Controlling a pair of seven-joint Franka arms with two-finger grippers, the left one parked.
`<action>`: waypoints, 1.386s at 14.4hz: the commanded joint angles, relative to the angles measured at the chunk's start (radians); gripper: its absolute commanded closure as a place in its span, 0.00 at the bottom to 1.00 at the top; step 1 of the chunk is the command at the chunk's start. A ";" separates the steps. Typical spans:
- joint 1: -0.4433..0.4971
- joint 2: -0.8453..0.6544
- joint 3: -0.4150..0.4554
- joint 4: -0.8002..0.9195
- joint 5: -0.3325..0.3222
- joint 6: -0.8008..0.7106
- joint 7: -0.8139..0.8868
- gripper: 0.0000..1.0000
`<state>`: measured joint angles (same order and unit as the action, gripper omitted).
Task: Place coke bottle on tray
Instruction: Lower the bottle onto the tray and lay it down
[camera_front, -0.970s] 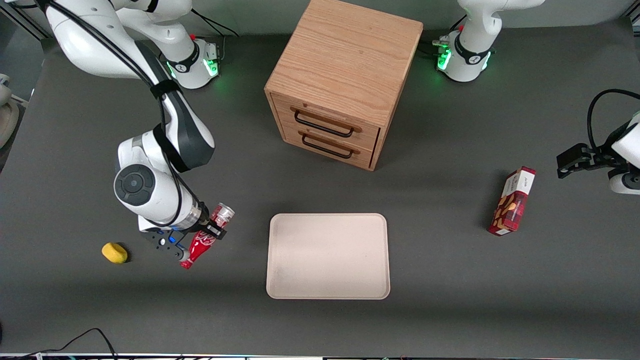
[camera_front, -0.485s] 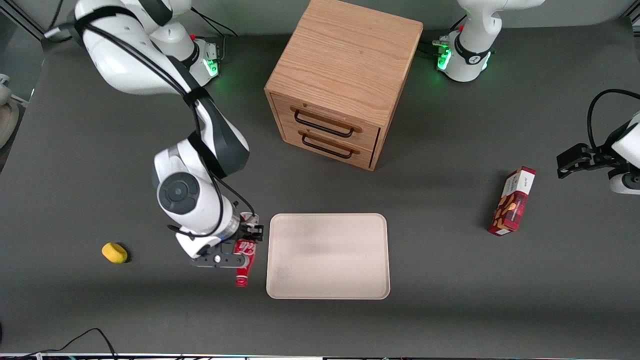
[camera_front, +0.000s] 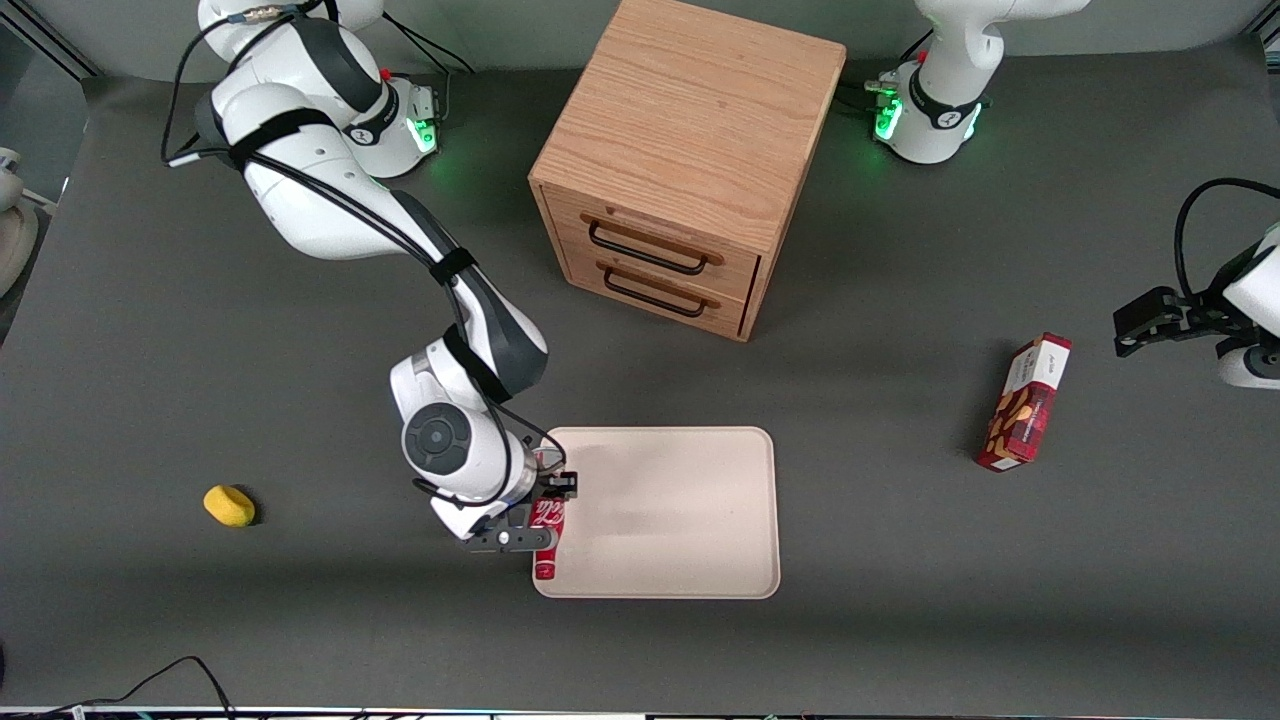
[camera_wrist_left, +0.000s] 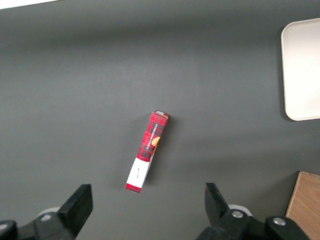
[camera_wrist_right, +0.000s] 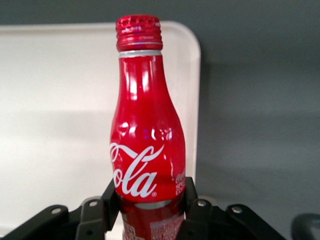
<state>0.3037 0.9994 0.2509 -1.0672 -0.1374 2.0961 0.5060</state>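
Two black fingers (camera_wrist_right: 192, 212) of the gripper (camera_front: 545, 510) are clamped on the lower body of the coke bottle (camera_front: 546, 545), one on each side, as the right wrist view shows plainly. The bottle is held off the table, lying tilted with its red cap pointing toward the front camera and its silver-grey base tucked up under the wrist. In the front view it hangs over the edge of the tray (camera_front: 680, 520) that lies toward the working arm's end of the table, at the corner nearest the camera; whether it touches the tray surface cannot be told. In the right wrist view the coke bottle (camera_wrist_right: 145, 140) shows its white script lettering, with the pale tray (camera_wrist_right: 55, 125) and its rounded corner seen past the neck and dark table beside it.

The tray lies flat on the dark grey table (camera_front: 900, 620), in front of the wooden drawer cabinet (camera_front: 690, 160), whose two drawers with black handles face the camera. A small yellow object (camera_front: 229, 505) rests on the table toward the working arm's end, well apart from the tray. A red and white snack box (camera_front: 1024, 403) lies toward the parked arm's end, also well apart from the tray; the left wrist view shows the same snack box (camera_wrist_left: 147, 157) lying alone on the table.
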 joint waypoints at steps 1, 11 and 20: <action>0.026 0.033 -0.005 0.049 0.013 -0.015 0.023 0.75; 0.032 0.061 -0.010 0.039 0.002 0.012 0.034 0.15; 0.032 0.048 -0.024 0.007 -0.007 0.062 0.032 0.00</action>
<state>0.3233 1.0569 0.2404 -1.0602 -0.1383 2.1464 0.5174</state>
